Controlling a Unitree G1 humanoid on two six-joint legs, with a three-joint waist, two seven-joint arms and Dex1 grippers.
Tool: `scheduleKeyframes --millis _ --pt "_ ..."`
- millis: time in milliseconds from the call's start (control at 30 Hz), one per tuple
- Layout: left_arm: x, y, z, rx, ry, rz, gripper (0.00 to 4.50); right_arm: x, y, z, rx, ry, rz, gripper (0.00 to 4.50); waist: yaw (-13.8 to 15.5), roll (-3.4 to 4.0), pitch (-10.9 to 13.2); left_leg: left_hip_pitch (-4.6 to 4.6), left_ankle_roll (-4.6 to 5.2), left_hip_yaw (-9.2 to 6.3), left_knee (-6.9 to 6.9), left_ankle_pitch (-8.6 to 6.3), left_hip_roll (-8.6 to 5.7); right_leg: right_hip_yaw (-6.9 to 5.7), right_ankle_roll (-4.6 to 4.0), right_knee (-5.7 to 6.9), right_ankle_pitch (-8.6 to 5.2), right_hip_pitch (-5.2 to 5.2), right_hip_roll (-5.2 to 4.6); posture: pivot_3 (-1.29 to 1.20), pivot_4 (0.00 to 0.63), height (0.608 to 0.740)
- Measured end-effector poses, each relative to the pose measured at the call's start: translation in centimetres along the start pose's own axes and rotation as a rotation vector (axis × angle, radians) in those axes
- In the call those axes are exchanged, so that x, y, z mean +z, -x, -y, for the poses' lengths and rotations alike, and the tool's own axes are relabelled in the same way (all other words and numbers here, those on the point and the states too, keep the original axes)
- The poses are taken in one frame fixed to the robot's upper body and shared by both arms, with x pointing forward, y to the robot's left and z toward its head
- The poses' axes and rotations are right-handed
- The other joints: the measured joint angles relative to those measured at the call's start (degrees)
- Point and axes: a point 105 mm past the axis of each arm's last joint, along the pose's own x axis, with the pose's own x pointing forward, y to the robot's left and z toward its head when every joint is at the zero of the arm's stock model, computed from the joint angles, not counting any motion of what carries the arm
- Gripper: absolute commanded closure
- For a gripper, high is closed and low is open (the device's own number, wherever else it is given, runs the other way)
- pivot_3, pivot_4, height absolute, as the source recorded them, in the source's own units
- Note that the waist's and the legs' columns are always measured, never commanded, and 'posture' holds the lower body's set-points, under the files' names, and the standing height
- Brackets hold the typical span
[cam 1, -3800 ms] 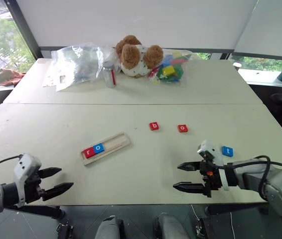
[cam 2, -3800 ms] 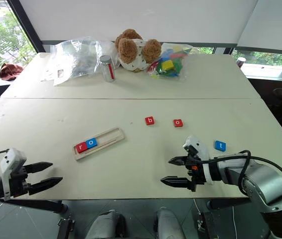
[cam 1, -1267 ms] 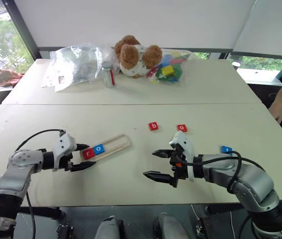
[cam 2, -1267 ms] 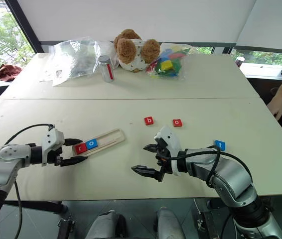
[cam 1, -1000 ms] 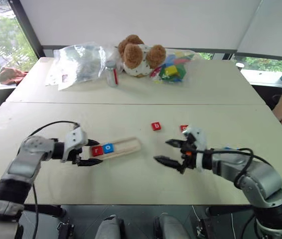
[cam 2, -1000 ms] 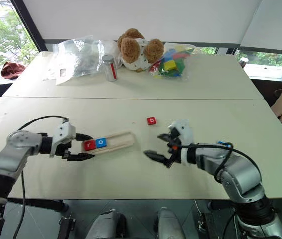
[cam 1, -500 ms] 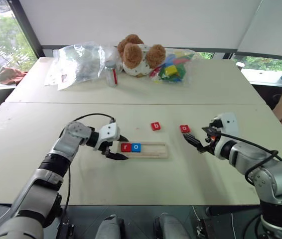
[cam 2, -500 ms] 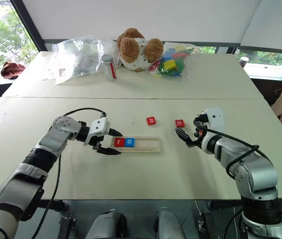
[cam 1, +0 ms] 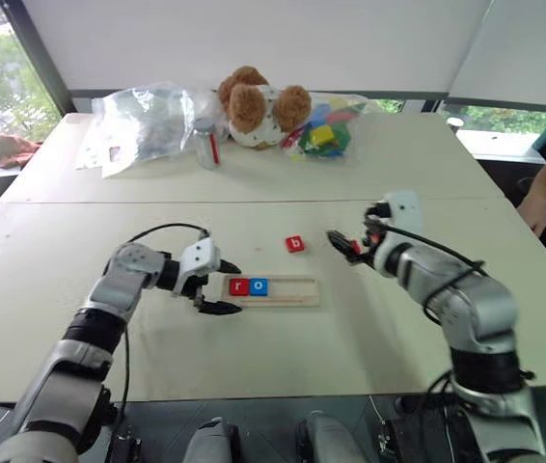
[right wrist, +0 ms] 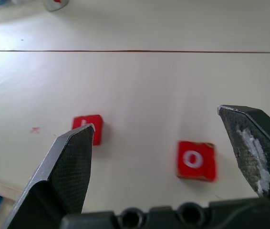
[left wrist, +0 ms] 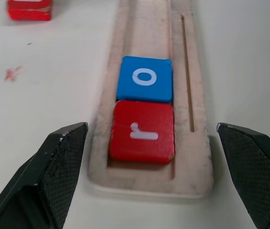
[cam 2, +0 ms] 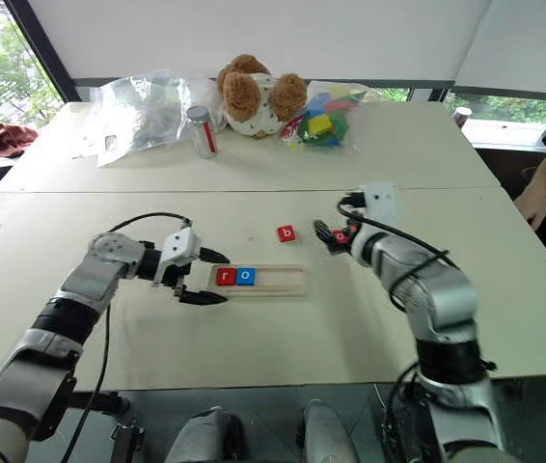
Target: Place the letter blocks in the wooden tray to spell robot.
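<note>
I am holding my left gripper (left wrist: 147,179) spread wide at the near end of the wooden tray (cam 1: 297,290), one finger on either side of it and neither touching it. Inside, the red r block (left wrist: 142,131) is sitting against that end with the blue o block (left wrist: 145,78) touching it — the remaining slots are lying bare.

My right gripper (right wrist: 173,167) is hanging over the table with its fingers wide apart and nothing between them. The red o block (right wrist: 195,160) is lying flat beneath it, and the red b block (cam 1: 295,244) is sitting a little apart, just beyond the tray.

I am judging these tiles to be light, stiff and smooth — and thin, so they may skid when nudged. I am planning to pinch a tile across two opposite edges, low against the table. The tray looks light too and liable to slide.
</note>
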Motion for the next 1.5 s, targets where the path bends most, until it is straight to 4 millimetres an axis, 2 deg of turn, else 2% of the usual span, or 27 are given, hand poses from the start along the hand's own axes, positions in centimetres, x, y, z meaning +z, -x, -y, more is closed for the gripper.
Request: scheduleKeyframes --millis 100,233,300,400,600,667,733,867,1033,1100,1167,1233,1300,1367,1400,1500 --pt "0.7 3.9 -0.8 0.112 0.041 0.007 0.05 -1.0 -1.9 -2.1 0.021 -0.018 -0.042 0.0 -0.1 0.02 0.0 -0.07 -0.05 -0.01 -0.02 0.03 0.09 -0.01 0.0 0.01 0.0 -0.06 -0.09 0.0 0.15 0.74" --pt "3.0 7.7 -0.6 0.204 0.084 0.065 0.05 -2.5 -3.5 -3.4 0.013 -0.017 -0.095 0.0 0.2 0.06 0.0 -0.1 -0.06 0.03 0.02 0.03 -0.05 -0.01 0.0 -0.01 0.0 -0.02 -0.26 0.0 0.15 0.74" --pt "3.8 8.3 0.8 0.206 0.116 0.096 0.05 -2.9 -4.0 -3.9 0.01 -0.007 -0.107 0.0 0.2 0.05 0.0 -0.1 -0.05 0.06 0.05 0.03 -0.09 0.01 0.0 -0.06 0.0 0.04 -0.32 0.0 0.15 0.74" --pt "4.5 8.1 2.4 0.212 0.171 0.129 0.05 -3.0 -4.4 -4.1 0.003 0.019 -0.116 0.0 0.4 0.05 0.0 -0.1 -0.06 0.03 0.07 0.03 -0.12 0.01 0.0 -0.07 0.0 0.06 -0.35 0.0 0.15 0.74" --pt "4.5 8.1 3.6 0.291 0.226 0.147 0.05 -3.6 -5.2 -4.2 0.0 0.049 -0.148 0.0 0.0 0.05 0.0 -0.01 -0.13 0.0 0.01 0.07 -0.03 0.01 0.0 -0.02 0.0 0.05 -0.26 0.0 0.15 0.74" --pt "4.6 7.9 3.8 0.295 0.228 0.146 0.0 -3.8 -5.5 -4.6 0.0 0.059 -0.148 0.56 -0.2 0.05 0.0 0.01 -0.15 -0.01 0.01 0.09 -0.01 0.01 0.0 -0.01 0.0 0.05 -0.26 0.0 0.15 0.74" --pt "4.5 8.0 3.7 0.306 0.228 0.144 0.0 -3.8 -5.7 -4.8 -0.003 0.077 -0.147 1.33 -0.4 0.05 0.0 0.02 -0.18 0.0 0.01 0.1 -0.01 0.01 0.0 0.01 0.0 0.05 -0.23 0.0 0.15 0.74" --pt "4.6 7.9 3.5 0.316 0.225 0.144 0.0 -3.7 -6.0 -5.4 0.005 0.101 -0.133 3.33 -1.2 0.05 0.0 0.02 -0.19 -0.01 0.0 0.1 -0.02 0.01 0.0 0.02 0.0 0.05 -0.24 0.0 0.15 0.74" --pt "5.0 6.9 3.6 0.276 0.202 0.153 0.0 -3.6 -5.9 -5.1 -0.014 0.118 -0.121 3.38 -1.2 0.05 0.0 0.01 -0.21 -0.02 -0.01 0.12 -0.01 0.01 0.0 0.01 0.0 0.05 -0.27 0.0 0.15 0.74" --pt "5.1 6.2 3.8 0.243 0.188 0.145 0.0 -3.2 -5.3 -4.2 -0.046 0.142 -0.097 3.38 -1.0 0.09 0.1 -0.03 -0.21 -0.03 -0.01 0.12 -0.04 0.0 0.0 0.0 0.0 0.04 -0.27 0.0 0.15 0.74" --pt "5.0 5.4 4.2 0.188 0.165 0.125 0.0 -1.7 -3.9 -2.7 -0.104 0.156 -0.043 3.38 -0.9 0.11 0.1 -0.06 -0.25 -0.02 -0.01 0.14 -0.07 0.0 0.0 -0.03 0.0 0.04 -0.29 0.0 0.15 0.74" --pt "4.9 4.5 4.7 0.12 0.145 0.114 0.0 -0.1 -1.4 -0.8 -0.18 0.143 0.022 3.38 -0.7 0.1 0.1 -0.08 -0.25 -0.04 -0.03 0.13 -0.06 0.0 0.0 -0.07 0.0 0.03 -0.29 0.0 0.15 0.74" --pt "5.1 3.9 4.8 0.077 0.122 0.11 0.0 0.3 1.3 0.4 -0.239 0.062 0.066 3.38 0.0 0.07 0.0 -0.09 -0.25 -0.09 -0.06 0.13 -0.04 0.0 -0.01 -0.09 0.0 0.03 -0.23 0.0 0.15 0.74" --pt "5.9 3.1 4.6 0.038 0.069 0.112 0.0 -0.7 4.3 0.9 -0.3 -0.164 0.075 3.38 0.3 0.07 0.0 -0.09 -0.22 -0.08 -0.08 0.11 -0.01 0.01 0.0 -0.06 0.0 0.0 -0.14 0.0 0.15 0.74" --pt "6.4 2.7 4.6 0.016 0.041 0.119 0.0 -1.5 5.2 0.8 -0.314 -0.21 0.05 3.38 0.2 0.1 0.0 -0.07 -0.22 -0.07 -0.07 0.11 -0.01 0.02 0.0 -0.05 0.0 0.0 -0.11 0.0 0.15 0.74" --pt "7.6 1.3 4.6 -0.064 -0.017 0.14 0.0 -5.1 8.2 1.1 -0.401 -0.198 -0.08 3.38 0.6 0.12 0.0 -0.04 -0.22 -0.09 -0.03 0.12 -0.14 0.01 -0.03 -0.06 -0.01 0.07 -0.12 0.0 0.15 0.74"
